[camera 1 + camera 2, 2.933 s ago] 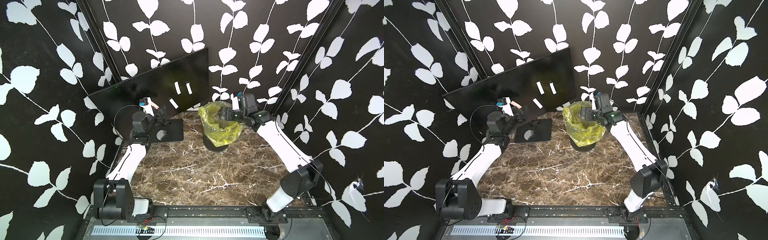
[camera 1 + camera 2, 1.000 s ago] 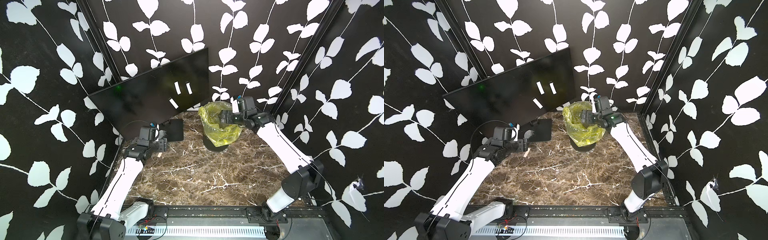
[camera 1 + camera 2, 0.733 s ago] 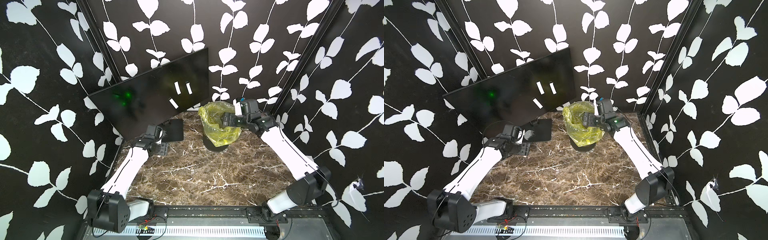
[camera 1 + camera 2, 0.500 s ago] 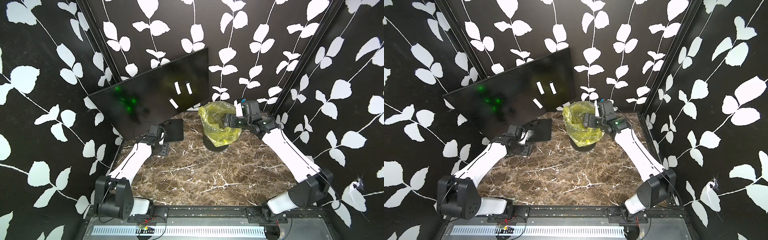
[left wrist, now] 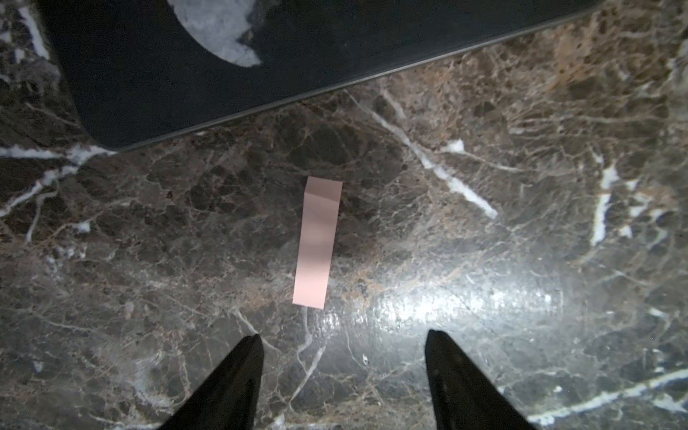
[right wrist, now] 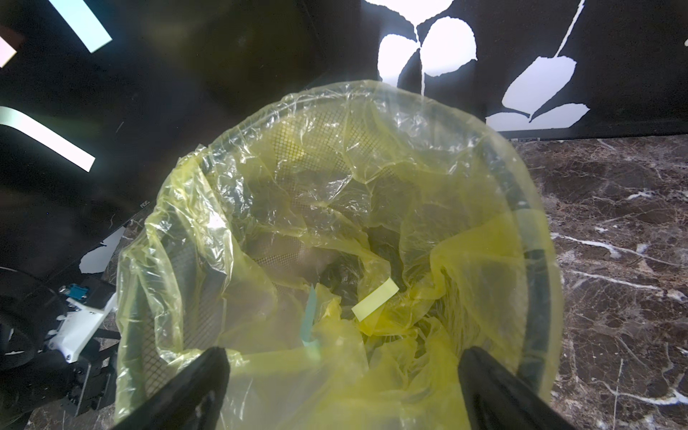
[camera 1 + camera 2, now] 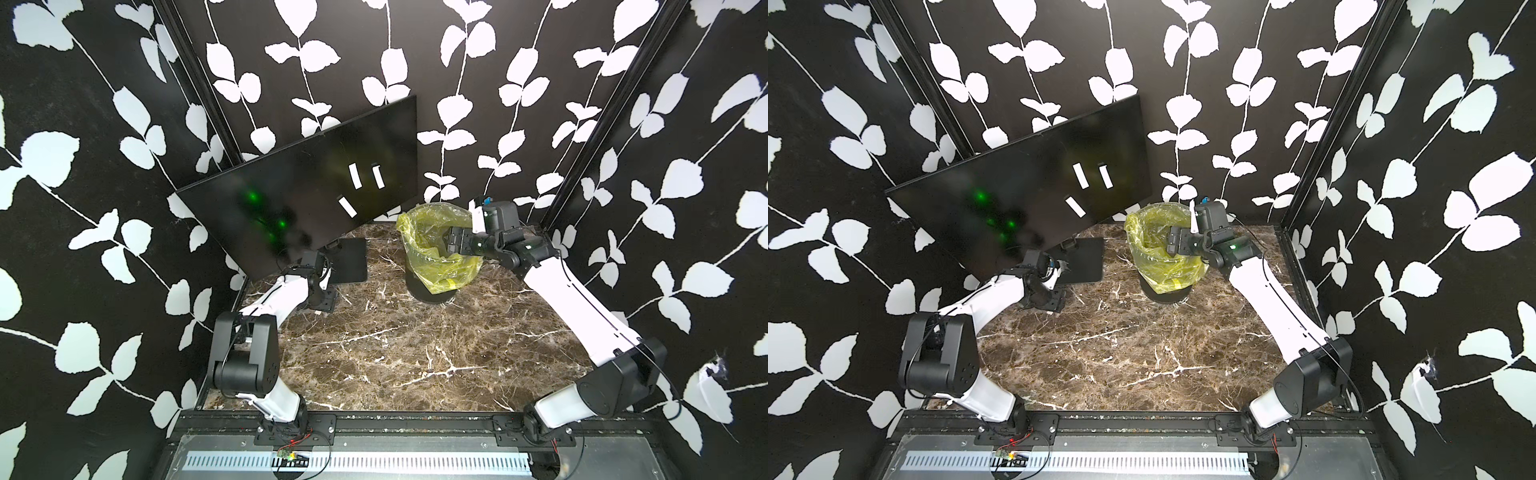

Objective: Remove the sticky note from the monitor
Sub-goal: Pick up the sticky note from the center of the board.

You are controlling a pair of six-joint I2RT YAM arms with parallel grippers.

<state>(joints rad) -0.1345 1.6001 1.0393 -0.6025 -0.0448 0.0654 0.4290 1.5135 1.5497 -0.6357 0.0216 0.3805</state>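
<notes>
The monitor [image 7: 291, 199] stands at the far left corner of the bench [image 7: 415, 353]. Its glossy screen is turned in toward the middle and leans over its flat stand base [image 7: 351, 262]. In both top views three pale sticky notes [image 7: 355, 176] are stuck to the right half of the screen, two side by side and one lower down. Green lights glint in the glass further left.

The left gripper [image 5: 342, 335] hangs low over the bench near its left edge, just in front of the stand base, pointing down at the marble. Its wrist camera shows both black fingers [image 5: 231, 383] spread wide with nothing between them. A pink sticky note [image 5: 317, 242] lies flat on the marble just beyond the fingertips and apart from them. One end of it is creased, and it sits between the fingers and the near edge of the base. From above I cannot make that note out under the arm.

By the far edge of the bench, just right of the monitor, stands a mesh bin [image 7: 432, 291] lined with a crumpled yellow bag [image 6: 335, 167]. The right gripper [image 6: 342, 353] reaches over its rim from the right side, its fingers wide apart and empty. Down in the bag lie a yellow note [image 6: 375, 299] and a teal one [image 6: 309, 316], near each other.
</notes>
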